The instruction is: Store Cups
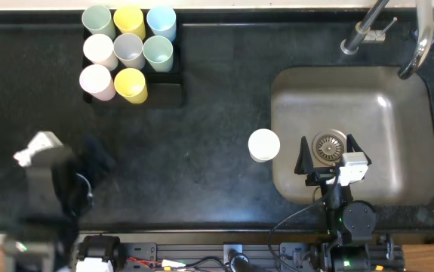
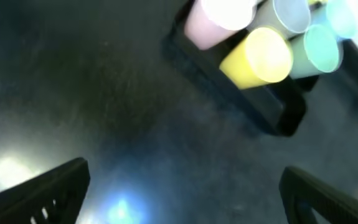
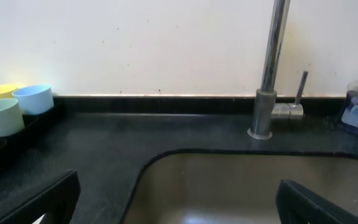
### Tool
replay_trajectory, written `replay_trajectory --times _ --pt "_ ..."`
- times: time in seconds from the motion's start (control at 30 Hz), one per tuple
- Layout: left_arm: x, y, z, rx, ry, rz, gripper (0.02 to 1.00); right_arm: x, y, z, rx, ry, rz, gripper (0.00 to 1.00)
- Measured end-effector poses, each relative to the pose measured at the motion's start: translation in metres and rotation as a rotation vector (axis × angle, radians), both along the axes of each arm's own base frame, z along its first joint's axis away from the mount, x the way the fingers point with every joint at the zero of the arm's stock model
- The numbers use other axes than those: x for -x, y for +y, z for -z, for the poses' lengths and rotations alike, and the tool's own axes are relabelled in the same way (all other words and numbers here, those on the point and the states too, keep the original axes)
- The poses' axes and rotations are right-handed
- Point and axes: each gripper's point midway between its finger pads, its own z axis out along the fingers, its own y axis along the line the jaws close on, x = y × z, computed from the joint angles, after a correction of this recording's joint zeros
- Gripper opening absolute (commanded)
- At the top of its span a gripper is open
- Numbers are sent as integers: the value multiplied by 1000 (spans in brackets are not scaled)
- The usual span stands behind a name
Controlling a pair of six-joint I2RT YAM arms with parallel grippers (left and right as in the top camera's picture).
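Lone cup just left of sink

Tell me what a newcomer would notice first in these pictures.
The pastel cups packed into a black rack at the back left of the counter draw the eye first. Next comes a lone white cup, sitting on the counter just left of the sink. The right hand hangs open over the sink.
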Motion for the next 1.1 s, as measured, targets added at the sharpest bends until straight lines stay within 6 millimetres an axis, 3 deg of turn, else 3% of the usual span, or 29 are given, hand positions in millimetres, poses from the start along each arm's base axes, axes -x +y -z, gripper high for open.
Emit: replay_trajectory --times 0.07,0.13,0.3,0.7,1.1 --pt "-17 -1 1 -125 -172 105 996 0 0 0 -1 -1 0 996" --pt "-33 -5 -10 -282 -362 215 996 0 0 0 0 0 0 996" --pt "-39 -17 -41 -574 -656 348 996 0 0 0 0 0 0 998" --pt "-36 -27 37 -676 -595 474 998 0 0 0 0 0 0 998" --pt "-35 -38 43 -658 -616 516 998 0 0 0 0 0 0 998"
